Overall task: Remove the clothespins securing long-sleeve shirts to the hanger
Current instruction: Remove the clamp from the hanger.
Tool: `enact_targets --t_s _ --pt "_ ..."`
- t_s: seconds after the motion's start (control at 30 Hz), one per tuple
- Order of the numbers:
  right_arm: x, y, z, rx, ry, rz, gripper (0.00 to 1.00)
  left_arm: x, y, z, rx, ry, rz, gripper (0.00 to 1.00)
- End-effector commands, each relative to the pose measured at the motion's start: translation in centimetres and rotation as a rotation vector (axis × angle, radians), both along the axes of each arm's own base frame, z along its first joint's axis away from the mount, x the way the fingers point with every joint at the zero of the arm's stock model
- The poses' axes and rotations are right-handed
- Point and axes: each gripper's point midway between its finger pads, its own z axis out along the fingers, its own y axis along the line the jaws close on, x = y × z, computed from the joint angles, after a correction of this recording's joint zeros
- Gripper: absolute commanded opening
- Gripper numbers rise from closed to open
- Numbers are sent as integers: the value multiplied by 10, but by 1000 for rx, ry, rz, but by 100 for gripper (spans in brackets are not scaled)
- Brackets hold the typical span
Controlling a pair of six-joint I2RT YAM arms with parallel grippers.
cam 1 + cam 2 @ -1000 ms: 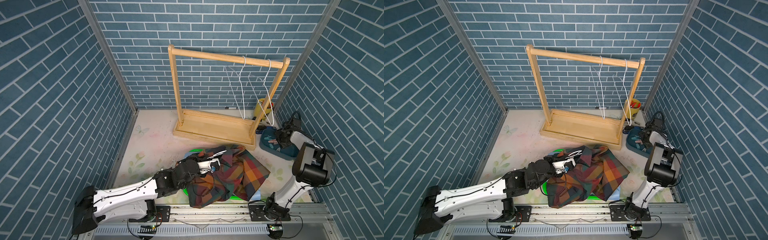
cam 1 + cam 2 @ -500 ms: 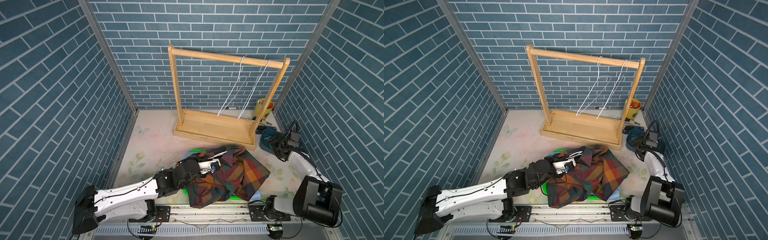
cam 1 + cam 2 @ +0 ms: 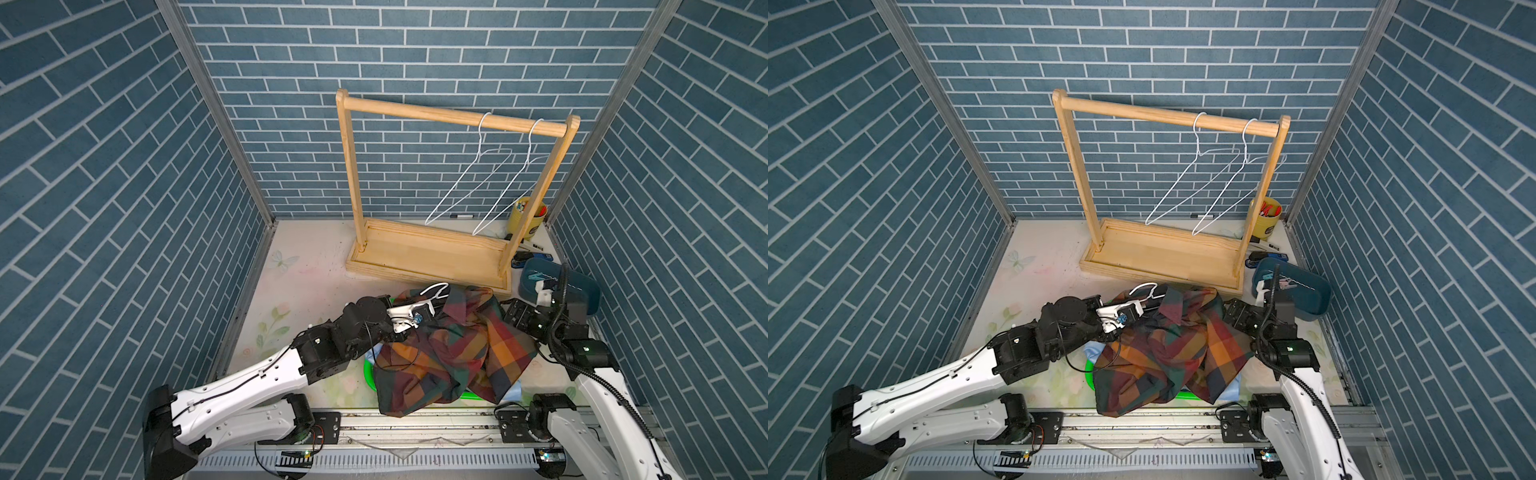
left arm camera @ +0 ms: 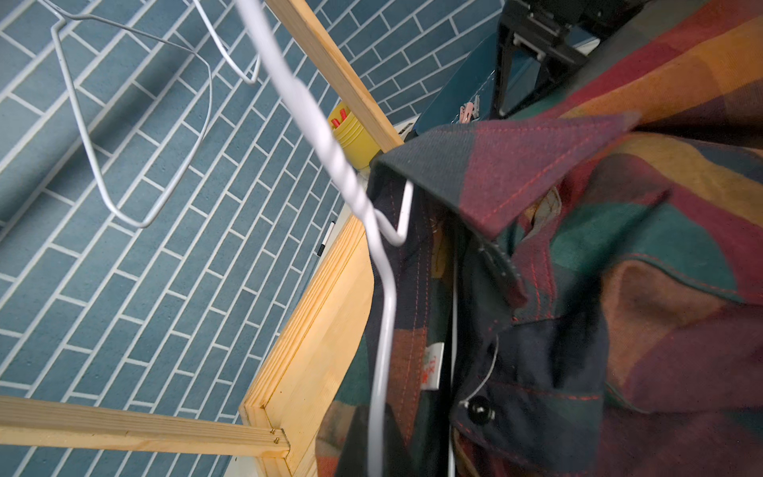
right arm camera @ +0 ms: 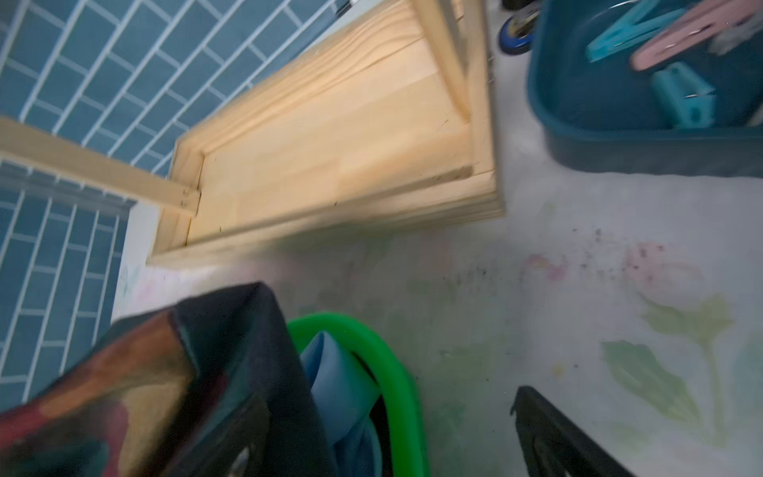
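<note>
- The left pincer (image 3: 432, 308) is clenched, apparently on the neck of a thin white wire hanger (image 4: 384, 309). The wire runs straight out from it, but the jaws themselves are out of sight.
- The dark navy, green, orange and red plaid long-sleeve shirt (image 3: 449, 349) hangs on that hanger. It lies between the two pincers, and its lower folds spill over a bright green plastic basket (image 3: 368, 372).
- The right pincer (image 3: 510, 316) is released, fingers spread wide and empty, just beside the shirt's shoulder edge.
- Near the right pincer, on the side away from the shirt, a dark teal plastic tub (image 3: 588, 291) holds loose teal and pink plastic clothespins (image 5: 619, 33).
- No clothespin shows on the plaid shirt. I cannot tell whether one hides under the collar or folds.
- A peg is probably light, stiff, smooth and spring-loaded. I would take it by the tail ends, squeeze, then draw it off the wire.
- The cloth looks soft and likely to sag and shift, so the hanger needs a firm hold.
</note>
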Motion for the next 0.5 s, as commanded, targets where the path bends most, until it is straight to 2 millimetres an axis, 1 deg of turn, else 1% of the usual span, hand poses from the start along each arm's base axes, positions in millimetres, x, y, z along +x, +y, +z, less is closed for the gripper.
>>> enact_targets --t_s 0.0,0.1,0.17,0.2,0.23,0.3,0.4,0.47 --pt "1 14 41 -80 -180 104 99 0 1 8 -28 49 -23 0" --pt "4 32 80 -121 -298 202 99 3 1 6 -16 68 -20 0" --pt "3 49 103 -157 -382 295 99 6 2 6 -12 73 -14 0" --pt "0 62 114 -178 -430 355 99 9 3 5 -9 76 -9 0" --pt "-2 69 120 -221 -475 409 99 11 4 4 -5 81 -6 0" --pt "-14 94 126 -313 -551 550 99 15 7 4 -5 97 0 0" --pt "-31 131 120 -387 -624 770 99 15 7 8 -13 110 -18 0" --pt "-37 149 119 -418 -662 861 99 15 6 10 -14 119 -25 0"
